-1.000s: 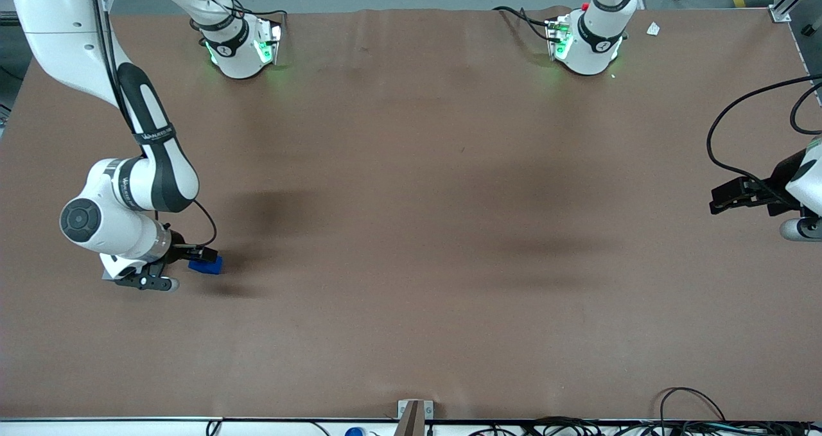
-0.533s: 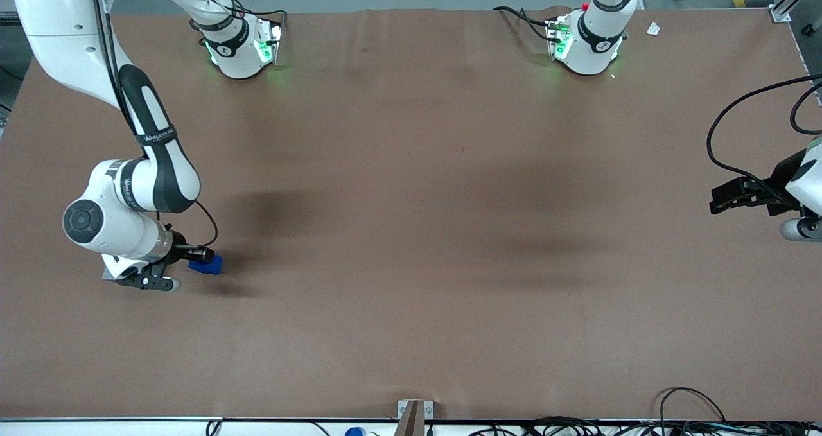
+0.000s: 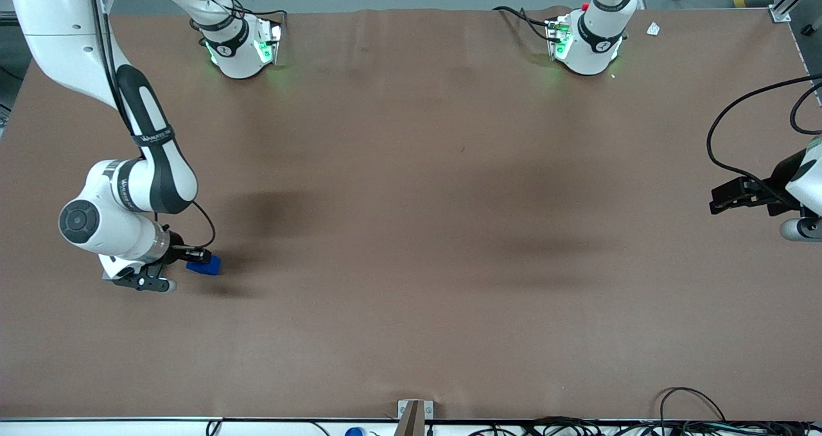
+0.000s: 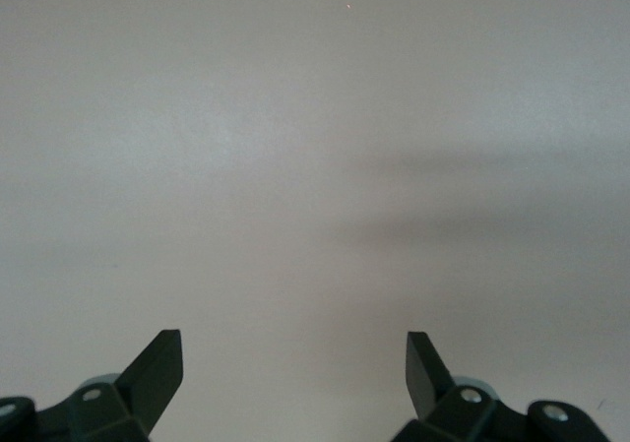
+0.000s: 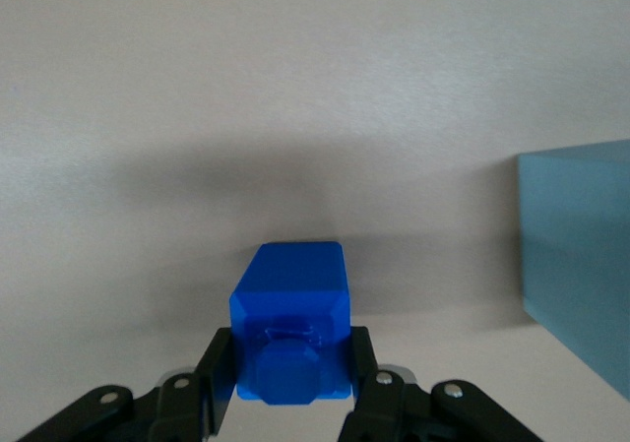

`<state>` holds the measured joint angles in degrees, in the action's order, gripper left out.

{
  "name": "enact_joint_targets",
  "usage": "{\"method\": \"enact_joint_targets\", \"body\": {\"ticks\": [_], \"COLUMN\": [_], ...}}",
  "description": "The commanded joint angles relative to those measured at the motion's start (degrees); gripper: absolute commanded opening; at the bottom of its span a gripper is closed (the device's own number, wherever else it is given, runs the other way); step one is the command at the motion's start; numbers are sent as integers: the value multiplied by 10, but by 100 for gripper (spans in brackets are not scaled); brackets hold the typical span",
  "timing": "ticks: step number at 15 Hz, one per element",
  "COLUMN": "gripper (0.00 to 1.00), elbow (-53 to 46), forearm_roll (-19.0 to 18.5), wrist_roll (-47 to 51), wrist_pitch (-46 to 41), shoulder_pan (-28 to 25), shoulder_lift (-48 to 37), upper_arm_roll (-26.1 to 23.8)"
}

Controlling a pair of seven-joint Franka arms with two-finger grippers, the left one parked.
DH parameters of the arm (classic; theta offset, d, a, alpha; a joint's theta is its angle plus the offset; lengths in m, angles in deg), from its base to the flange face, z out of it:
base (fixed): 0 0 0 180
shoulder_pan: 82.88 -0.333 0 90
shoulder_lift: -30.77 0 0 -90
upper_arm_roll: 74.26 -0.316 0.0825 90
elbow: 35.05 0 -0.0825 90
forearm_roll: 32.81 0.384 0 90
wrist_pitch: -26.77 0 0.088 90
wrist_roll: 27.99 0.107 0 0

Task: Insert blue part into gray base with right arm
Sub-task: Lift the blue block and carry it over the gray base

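the right arm has barely moved compared with a second ago, holding the blue part. the gripper is clenching the blue part between its black fingers, stub facing the wrist camera, just above the brown table. the gray base is showing close beside the held part in the wrist view, hidden in the front view. so the pick looks done; aligning over the base's recess probably comes next.
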<state>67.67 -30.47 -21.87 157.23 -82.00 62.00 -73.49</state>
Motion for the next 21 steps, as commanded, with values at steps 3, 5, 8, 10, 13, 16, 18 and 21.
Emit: {"method": "enact_joint_targets", "body": {"ticks": [3, 5, 8, 10, 13, 16, 18, 21], "gripper": [0, 0, 0, 0, 0, 0, 0, 0], "elbow": [-39, -50, -73, -93, -93, -125, -137, -147], "forearm_roll": [6, 5, -41, -50, -51, -43, -43, -44], "wrist_roll": [-30, -47, -183, -218, -212, -175, -172, -172], "wrist_pitch": [-179, -225, -231, -218, -187, -179, -179, -179], "shoulder_pan": [48, 60, 102, 113, 113, 122, 130, 135], "shoulder_lift": [-76, -104, -104, -96, -82, -37, -22, -8], "upper_arm_roll": [-6, -5, -5, -5, -5, -5, -5, -5]}}
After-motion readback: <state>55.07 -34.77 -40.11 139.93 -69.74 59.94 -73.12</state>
